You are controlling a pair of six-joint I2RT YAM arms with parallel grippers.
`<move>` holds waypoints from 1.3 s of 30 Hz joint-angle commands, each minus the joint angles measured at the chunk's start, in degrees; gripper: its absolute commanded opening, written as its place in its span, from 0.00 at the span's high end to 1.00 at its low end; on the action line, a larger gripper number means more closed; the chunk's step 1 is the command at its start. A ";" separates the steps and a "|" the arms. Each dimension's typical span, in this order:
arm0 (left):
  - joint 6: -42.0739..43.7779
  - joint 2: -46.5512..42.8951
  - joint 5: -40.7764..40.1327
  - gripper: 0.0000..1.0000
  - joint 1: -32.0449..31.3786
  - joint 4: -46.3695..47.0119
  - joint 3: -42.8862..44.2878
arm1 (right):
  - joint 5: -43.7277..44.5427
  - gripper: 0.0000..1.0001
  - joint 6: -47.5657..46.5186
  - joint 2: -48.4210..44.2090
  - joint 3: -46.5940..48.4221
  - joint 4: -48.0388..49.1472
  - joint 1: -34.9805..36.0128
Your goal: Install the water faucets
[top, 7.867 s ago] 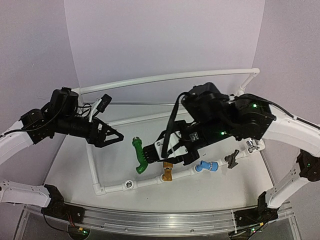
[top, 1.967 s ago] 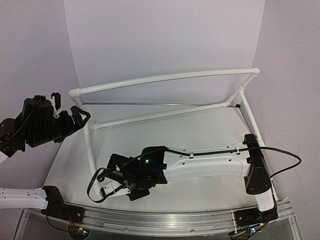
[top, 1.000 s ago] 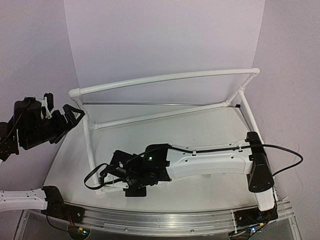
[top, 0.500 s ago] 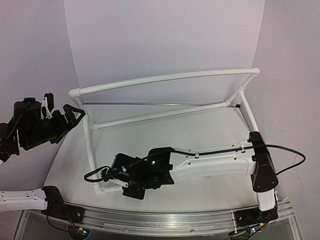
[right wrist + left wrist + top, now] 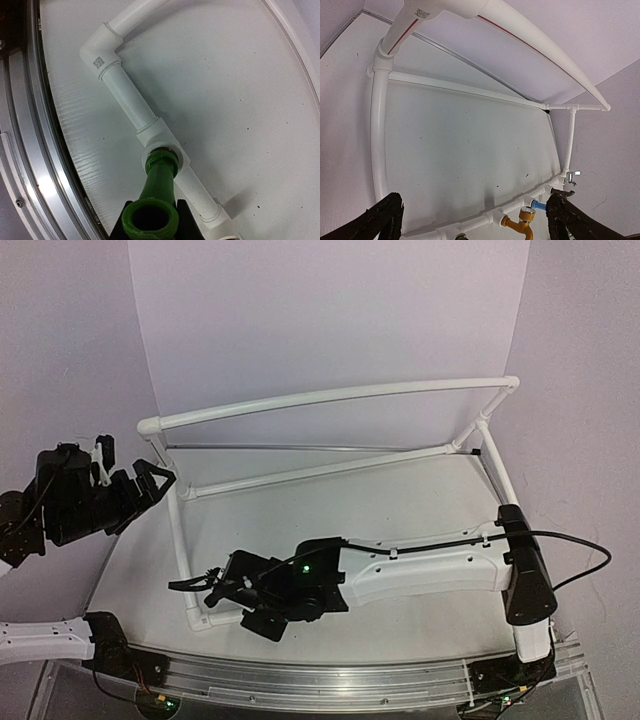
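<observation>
Top view: right arm [image 5: 420, 575] stretched low across tabletop [image 5: 400, 500] to near-left corner of pipe frame [image 5: 330, 395], hiding faucets. Left jaws wide, empty, just beside frame's left post.

Left wrist: golden-orange faucet [image 5: 521, 223], blue faucet [image 5: 537, 204], dark grey faucet [image 5: 561, 192] and silver faucet [image 5: 573, 174] sit along near rail. Four look installed.

Right wrist: right jaws narrow, clamped on green faucet [image 5: 159, 190], its end at tee [image 5: 150, 134]. Probably left: tighten, release.
</observation>
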 commanded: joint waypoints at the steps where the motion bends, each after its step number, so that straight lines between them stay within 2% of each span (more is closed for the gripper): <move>1: -0.01 -1.38 -0.10 0.00 0.10 2.14 -0.13 | -3.35 1.00 7.70 3.17 0.33 -5.16 0.95; 9: 1.29 -0.77 -0.76 0.00 0.09 2.92 1.75 | -6.81 1.00 16.75 3.99 2.50 -6.54 1.45; 18: 1.12 -2.72 -1.38 0.00 0.10 3.20 1.26 | -8.15 1.00 31.67 3.62 2.51 -8.88 1.44; 26: 0.96 -3.47 -2.03 0.00 0.10 1.97 1.82 | -8.99 1.00 37.20 5.05 4.14 -9.29 1.78; 33: 0.71 -4.34 -2.60 0.00 0.10 1.84 1.37 | -8.58 0.93 37.83 3.97 3.29 -9.57 1.78; 39: 1.18 -3.90 -3.20 0.00 0.10 2.02 1.68 | -8.65 0.79 37.05 3.79 4.67 -9.17 1.80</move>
